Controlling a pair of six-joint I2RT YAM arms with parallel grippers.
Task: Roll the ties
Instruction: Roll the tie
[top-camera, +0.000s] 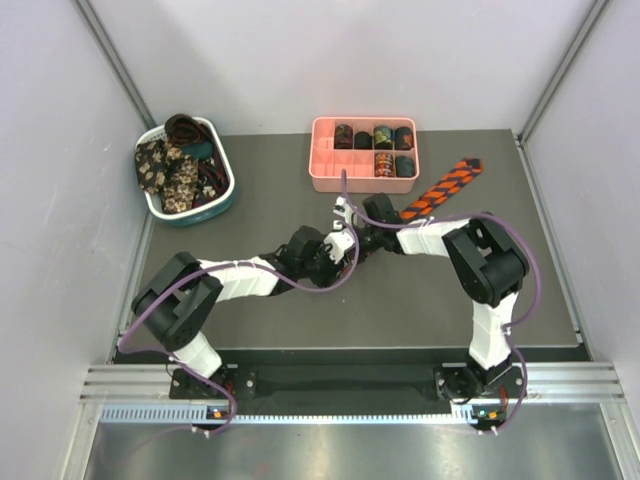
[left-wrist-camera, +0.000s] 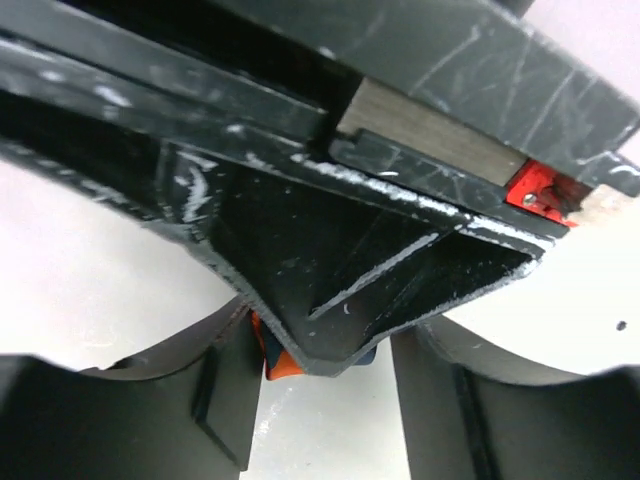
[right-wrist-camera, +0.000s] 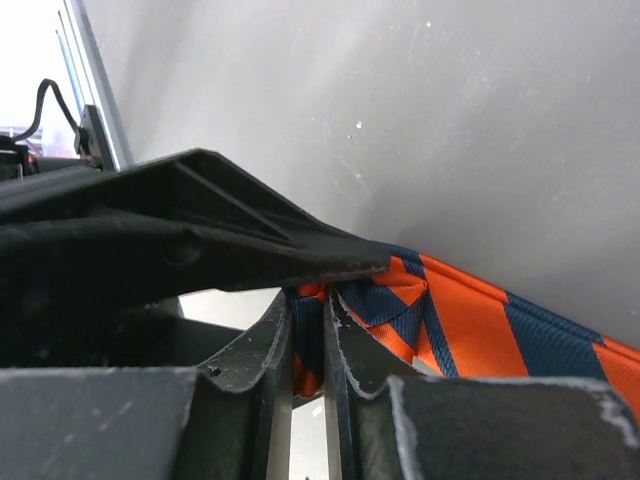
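Pinching the near end of the striped tie (right-wrist-camera: 480, 320), your right claw (right-wrist-camera: 308, 352) is closed on the fabric, with a small fold bunched between its fingers. The rest of the tie lies flat on the table (top-camera: 400, 310), running diagonally past the pink tray (top-camera: 325, 172). Your left claw (left-wrist-camera: 318, 395) is open, its fingers either side of the right claw's tip, with a scrap of orange showing between.

Risks, as I judge them:
- The claws are crowded, so closing the left one could catch the right fingers instead of cloth.
- The thin fabric may slip out, and the start of the roll would spring loose.
- Turning off-axis would give a crooked coil.
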